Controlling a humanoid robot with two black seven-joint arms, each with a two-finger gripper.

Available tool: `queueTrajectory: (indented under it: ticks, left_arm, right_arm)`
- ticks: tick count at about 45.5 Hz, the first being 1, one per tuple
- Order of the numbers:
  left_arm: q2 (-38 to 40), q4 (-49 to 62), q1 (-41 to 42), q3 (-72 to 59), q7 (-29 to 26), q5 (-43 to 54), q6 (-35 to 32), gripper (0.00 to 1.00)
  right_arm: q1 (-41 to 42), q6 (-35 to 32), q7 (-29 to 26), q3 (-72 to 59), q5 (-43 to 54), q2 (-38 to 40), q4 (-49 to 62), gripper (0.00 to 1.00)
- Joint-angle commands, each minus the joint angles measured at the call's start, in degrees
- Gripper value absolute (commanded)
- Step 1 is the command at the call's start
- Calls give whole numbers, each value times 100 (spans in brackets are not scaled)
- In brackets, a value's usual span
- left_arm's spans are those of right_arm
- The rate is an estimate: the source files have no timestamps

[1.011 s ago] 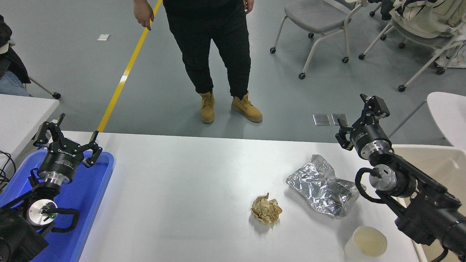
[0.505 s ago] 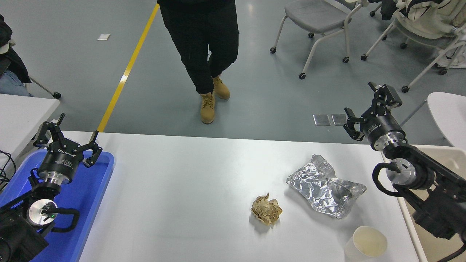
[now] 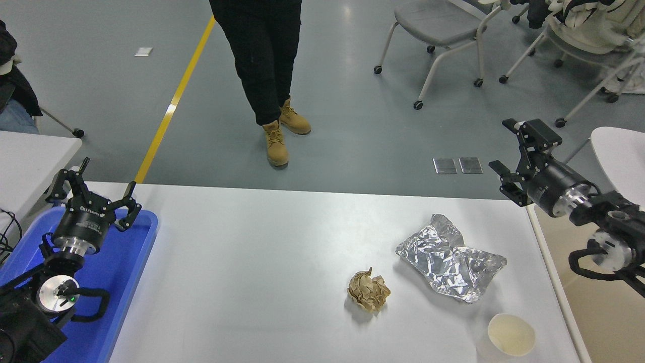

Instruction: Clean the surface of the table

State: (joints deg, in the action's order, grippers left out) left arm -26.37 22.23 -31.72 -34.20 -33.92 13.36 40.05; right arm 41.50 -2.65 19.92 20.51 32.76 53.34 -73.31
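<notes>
The table surface (image 3: 262, 262) is a wide glossy white top. On its right half lie a crumpled silver foil wrapper (image 3: 450, 264), a ball of brown paper (image 3: 369, 291) and a white paper cup (image 3: 510, 336) near the front edge. My right gripper (image 3: 506, 146) hangs open and empty above the table's far right corner, up and to the right of the foil. My left gripper (image 3: 103, 182) stands open and empty over the blue tray at the lower left.
A blue tray (image 3: 131, 262) lies at the table's left end. A beige bin (image 3: 594, 302) stands off the right edge. A person in black trousers and tan boots (image 3: 274, 143) stands beyond the far side. Wheeled chairs (image 3: 443, 30) stand at the back right.
My right arm has swung up and to the right, away from the foil and past the table's right edge. The person has stepped to the left. The left arm has not moved.
</notes>
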Motion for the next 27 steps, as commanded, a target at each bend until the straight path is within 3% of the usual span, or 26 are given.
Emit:
queueTrajectory:
  ticks: [1,15,27]
  left_arm:
    - [0,1,0,1,-1,0,-6,100]
    - [0,1,0,1,-1,0,2,100]
    - [0,1,0,1,-1,0,2,100]
  right_arm:
    - [34,-236,-217,-556,1556,1117,-1027,100]
    - [588,-253,-314,-2191,2945,1890,-1537,100]
    - [623,-570,-393,-2674,4255,2269,-1529,100]
